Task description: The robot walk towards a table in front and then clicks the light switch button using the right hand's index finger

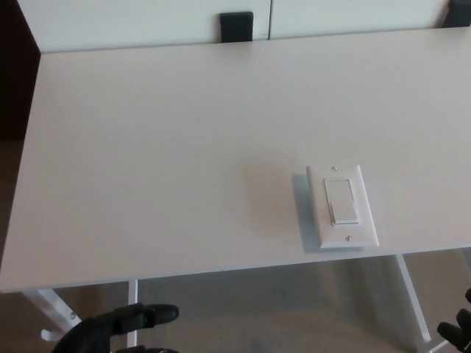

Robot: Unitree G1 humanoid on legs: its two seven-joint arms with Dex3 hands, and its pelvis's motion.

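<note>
One light switch (342, 207) lies flat near the white table's (162, 169) front edge. Two hands show below it: left hand (121, 325), right hand (458, 329), grips unreadable, holding nothing visible.

Right hand (458, 329) cut off at frame corner.

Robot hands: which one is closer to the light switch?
The right hand, peeking in at the bottom right corner, is closer to the light switch. The left hand is far across.
</note>
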